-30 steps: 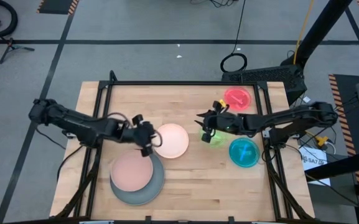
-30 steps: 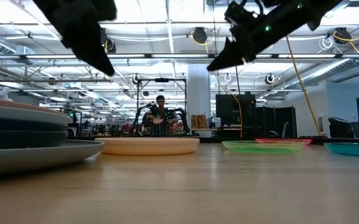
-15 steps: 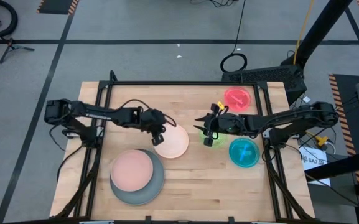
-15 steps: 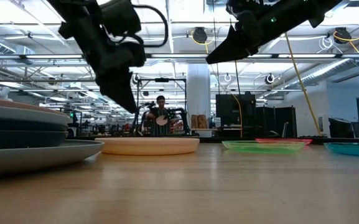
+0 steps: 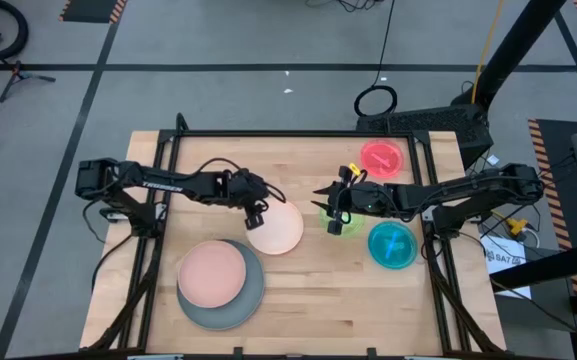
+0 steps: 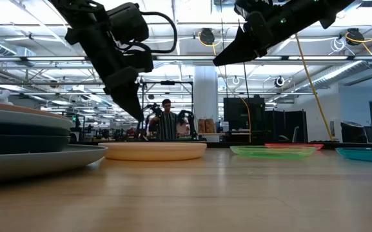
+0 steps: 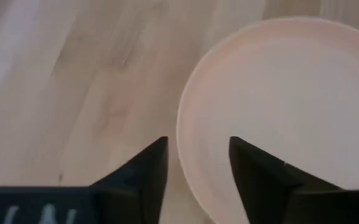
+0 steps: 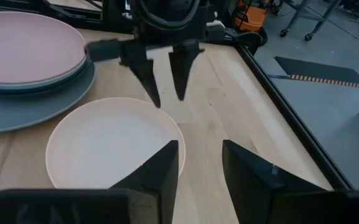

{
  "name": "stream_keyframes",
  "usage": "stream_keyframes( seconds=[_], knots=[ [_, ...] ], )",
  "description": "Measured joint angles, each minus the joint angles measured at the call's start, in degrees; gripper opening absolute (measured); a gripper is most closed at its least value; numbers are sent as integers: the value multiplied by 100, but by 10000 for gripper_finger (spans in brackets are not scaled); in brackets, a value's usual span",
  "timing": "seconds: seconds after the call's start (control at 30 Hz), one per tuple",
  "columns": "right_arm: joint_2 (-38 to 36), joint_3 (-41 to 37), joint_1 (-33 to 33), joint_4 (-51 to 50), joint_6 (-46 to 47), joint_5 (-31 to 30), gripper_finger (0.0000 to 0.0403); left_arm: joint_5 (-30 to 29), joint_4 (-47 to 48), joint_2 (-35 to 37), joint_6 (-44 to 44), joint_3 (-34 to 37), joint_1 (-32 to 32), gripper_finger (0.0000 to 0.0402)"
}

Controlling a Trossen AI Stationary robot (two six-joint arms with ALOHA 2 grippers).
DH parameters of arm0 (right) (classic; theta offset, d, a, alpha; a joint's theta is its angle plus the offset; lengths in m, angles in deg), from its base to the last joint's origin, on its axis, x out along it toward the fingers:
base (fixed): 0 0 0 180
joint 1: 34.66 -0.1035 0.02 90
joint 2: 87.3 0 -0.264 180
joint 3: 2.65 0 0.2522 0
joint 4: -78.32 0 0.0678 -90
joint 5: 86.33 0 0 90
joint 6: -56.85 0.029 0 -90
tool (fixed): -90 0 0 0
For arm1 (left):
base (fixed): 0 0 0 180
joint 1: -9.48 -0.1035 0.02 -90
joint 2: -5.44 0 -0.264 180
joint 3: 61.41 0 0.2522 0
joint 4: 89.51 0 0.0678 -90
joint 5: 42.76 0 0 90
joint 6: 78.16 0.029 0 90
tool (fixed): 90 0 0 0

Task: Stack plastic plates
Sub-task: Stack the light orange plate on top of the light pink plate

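Fingers parted, the left gripper [image 5: 256,213] hangs over the cream plate's [image 5: 277,228] back-left rim, away from the stack [image 5: 220,284], right gripper [image 5: 332,212] spread too; misjudge that thin lip and it skids away.

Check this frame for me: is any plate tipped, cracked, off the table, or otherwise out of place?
Nothing stands out. The stack topped by the salmon pink plate sits level, and the cream plate, green plate, red plate and teal plate lie flat. The left gripper hovers open over the cream plate's rim; the right gripper is raised, open.
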Motion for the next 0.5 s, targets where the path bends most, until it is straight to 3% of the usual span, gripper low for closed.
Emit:
stream_keyframes(
  seconds=[0.13,0.5],
  knots=[
    [2,0,0,-12,3,0,116,85,-220,-256,209,2,-6,203],
    [2,0,0,-56,44,2,116,95,-215,-1026,148,2,-198,207]
  ],
)
